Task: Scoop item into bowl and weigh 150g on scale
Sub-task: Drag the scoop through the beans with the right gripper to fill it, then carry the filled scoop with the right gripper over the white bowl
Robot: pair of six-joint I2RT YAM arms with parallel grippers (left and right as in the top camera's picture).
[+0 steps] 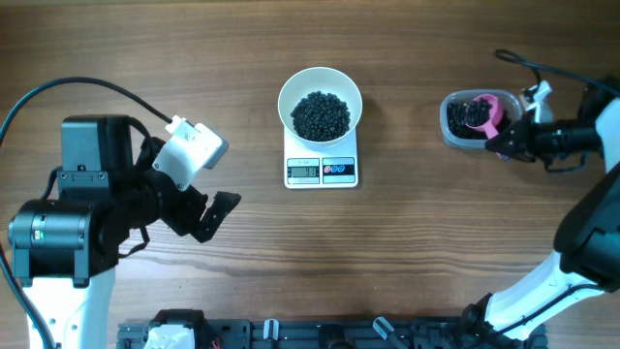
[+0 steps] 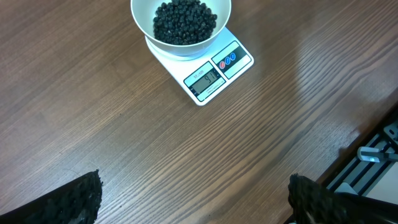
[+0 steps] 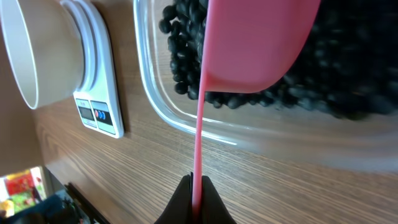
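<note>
Right gripper (image 3: 198,200) jaws are pinched together on the pink scoop's (image 3: 255,43) thin handle; ahead of them its cup lies over black beans (image 3: 348,68) in the clear tub (image 3: 160,115); left gripper (image 2: 193,199) jaws stand wide apart above the wooden table (image 2: 93,112); ahead, the white bowl (image 2: 181,51) of beans sits on the scale (image 2: 217,73).

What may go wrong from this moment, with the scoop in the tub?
1. The right gripper pinches only the thin handle of the pink scoop; a loaded scoop may tilt and drop beans between tub and bowl.
2. The bowl on the scale already holds a heap; a full scoop may overshoot.
</note>
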